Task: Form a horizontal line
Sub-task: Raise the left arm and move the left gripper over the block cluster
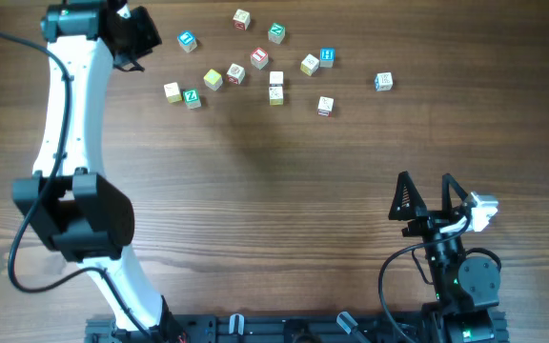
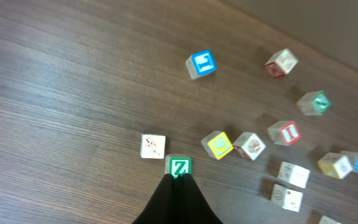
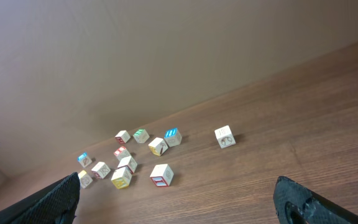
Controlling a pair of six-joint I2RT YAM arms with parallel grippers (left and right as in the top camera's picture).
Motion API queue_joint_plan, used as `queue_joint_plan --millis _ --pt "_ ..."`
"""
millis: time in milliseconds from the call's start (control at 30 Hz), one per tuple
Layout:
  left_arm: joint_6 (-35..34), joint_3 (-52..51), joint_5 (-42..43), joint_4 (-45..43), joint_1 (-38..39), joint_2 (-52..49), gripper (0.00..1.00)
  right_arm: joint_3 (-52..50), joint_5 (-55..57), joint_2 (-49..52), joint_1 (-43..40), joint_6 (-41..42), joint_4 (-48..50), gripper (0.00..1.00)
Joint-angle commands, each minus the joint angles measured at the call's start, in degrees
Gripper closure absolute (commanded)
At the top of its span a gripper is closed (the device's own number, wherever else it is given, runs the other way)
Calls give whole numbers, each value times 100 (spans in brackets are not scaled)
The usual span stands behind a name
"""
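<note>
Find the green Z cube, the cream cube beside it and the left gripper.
green Z cube [image 2: 179, 167], left wrist view, on its green face.
cream cube [image 2: 153, 145], left wrist view, on its top face.
left gripper [image 2: 178, 178], left wrist view, at its shut fingertips.

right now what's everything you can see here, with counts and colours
table: one, brown wood, under everything
green Z cube: one, green face, left end of the cluster
yellow cubes: two, pale yellow, one right of the Z, one mid-cluster
cream or white cubes: seven, pale, spread through the cluster, one alone at far right
blue-faced cubes: two, blue, upper left and right of centre
teal cube: one, teal, top of the cluster
red-topped cube: one, red, centre
left gripper: one, black, shut, by the Z cube
right gripper: one, black, open, empty, near right
</note>
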State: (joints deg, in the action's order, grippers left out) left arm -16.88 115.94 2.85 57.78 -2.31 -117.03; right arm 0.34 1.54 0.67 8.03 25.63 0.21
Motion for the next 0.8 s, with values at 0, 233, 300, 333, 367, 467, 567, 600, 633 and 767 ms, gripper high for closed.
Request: queue_joint_plan --millis 0,233,300,333,367,467,567,600,633,767 --pt "-74 52 -146 -85 11 -271 96 -4 -70 -39 -24 4 20 0" --pt "-72 52 -146 -142 11 -544 96 -4 -70 -39 -24 4 22 0" --pt "-72 52 -146 -144 11 -546 96 -4 -70 -39 -24 4 22 0" --pt "-72 52 -146 -144 11 -546 96 -4 -70 -39 -24 2 22 0" --pt "-72 52 -146 -142 11 -546 96 -4 -70 -39 -24 4 22 0" --pt "-72 52 -146 -144 11 -546 96 -4 -70 -39 -24 4 20 0" --pt "-72 52 -149 -146 11 -546 96 -4 -70 -39 -24 2 20 0" --pt "-72 52 -149 -168 11 -546 96 -4 -70 -39 -24 2 22 0" --pt "-72 52 -149 -199 11 -546 95 -4 -70 -39 -24 4 22 0" --pt "-72 52 -146 -424 11 -557 96 -4 -70 -39 -24 4 20 0"
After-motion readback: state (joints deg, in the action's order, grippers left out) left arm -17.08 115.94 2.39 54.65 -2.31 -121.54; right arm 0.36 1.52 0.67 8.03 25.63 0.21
